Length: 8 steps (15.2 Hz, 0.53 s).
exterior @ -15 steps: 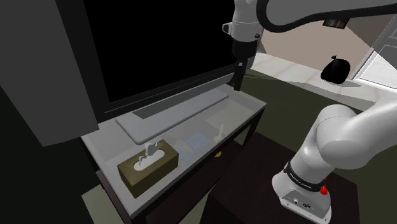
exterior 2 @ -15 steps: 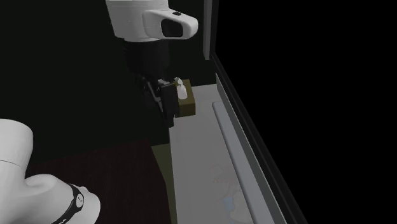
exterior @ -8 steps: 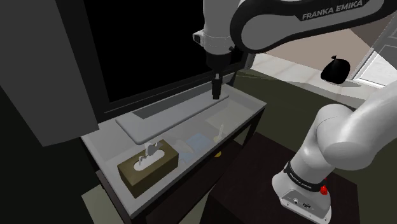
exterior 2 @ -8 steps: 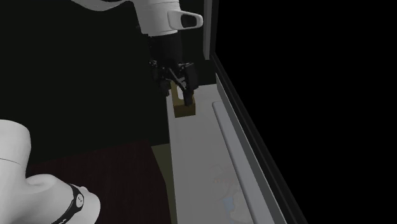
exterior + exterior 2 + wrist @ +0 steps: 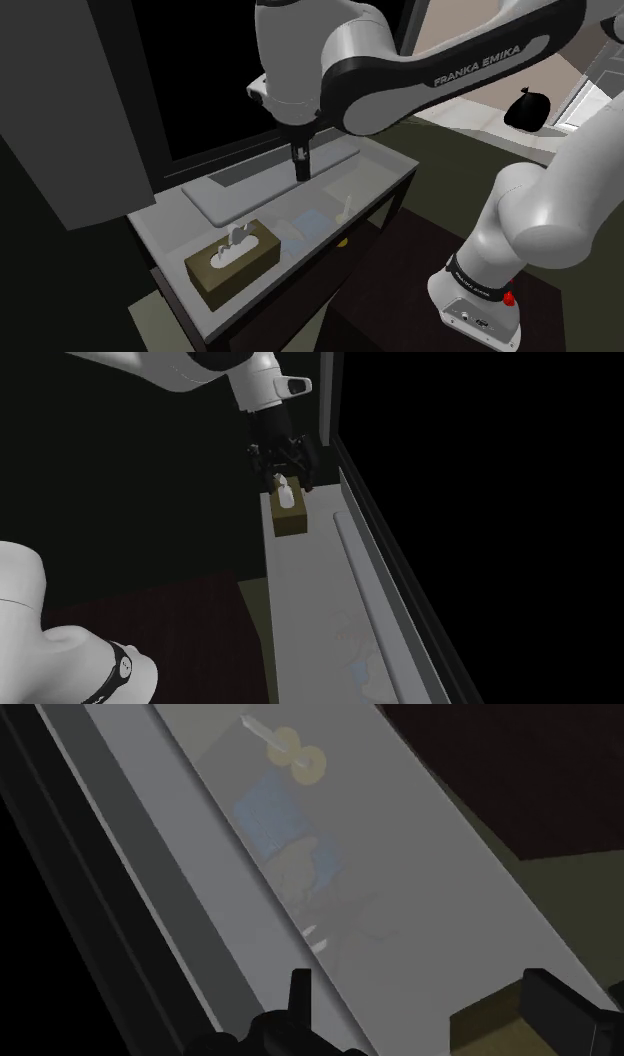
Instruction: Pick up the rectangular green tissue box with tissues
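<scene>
The tissue box [image 5: 232, 262] looks olive-brown to me and is rectangular, with a white tissue [image 5: 238, 238] standing up from the slot in its top. I judge it to be thin card and mostly air inside, so it should be light. Its walls will probably bend inward if I squeeze too hard, and the smooth sides could slip. The tissue is soft and would only pull out, so it is no place to take hold. I think the best grip is across the narrow width, one finger on each long side near the middle of the length and a little under the top edge.

My pincer [image 5: 300, 172] is wide open and holds nothing. In the wrist view the two fingers [image 5: 298, 994] stand far apart.

The box sits on the grey worktop [image 5: 380, 180], lower than my pincer and apart from it, toward the end of the worktop away from my stand. In the wrist view only one corner of it appears, close to the inner side of one finger and not yet centred between the two. A long grey slab [image 5: 235, 195] lies under my pincer, beside the box.
</scene>
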{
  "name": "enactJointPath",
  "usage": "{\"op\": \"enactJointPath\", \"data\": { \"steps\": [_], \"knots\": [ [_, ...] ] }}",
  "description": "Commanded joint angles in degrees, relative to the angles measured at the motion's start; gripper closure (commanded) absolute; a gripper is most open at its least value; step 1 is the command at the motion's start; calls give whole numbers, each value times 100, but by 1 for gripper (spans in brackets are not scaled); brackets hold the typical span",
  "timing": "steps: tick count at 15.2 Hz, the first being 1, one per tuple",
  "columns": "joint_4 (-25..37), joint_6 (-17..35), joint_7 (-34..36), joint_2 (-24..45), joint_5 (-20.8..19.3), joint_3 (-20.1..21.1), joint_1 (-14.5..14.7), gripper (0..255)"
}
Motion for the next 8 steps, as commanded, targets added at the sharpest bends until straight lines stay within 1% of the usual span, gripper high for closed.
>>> {"op": "enactJointPath", "data": {
  "steps": [1,8],
  "knots": [
    [162,89,116,329,-272,215,100,0],
    [727,253,517,1535,-1440,768,494,0]
  ]
}}
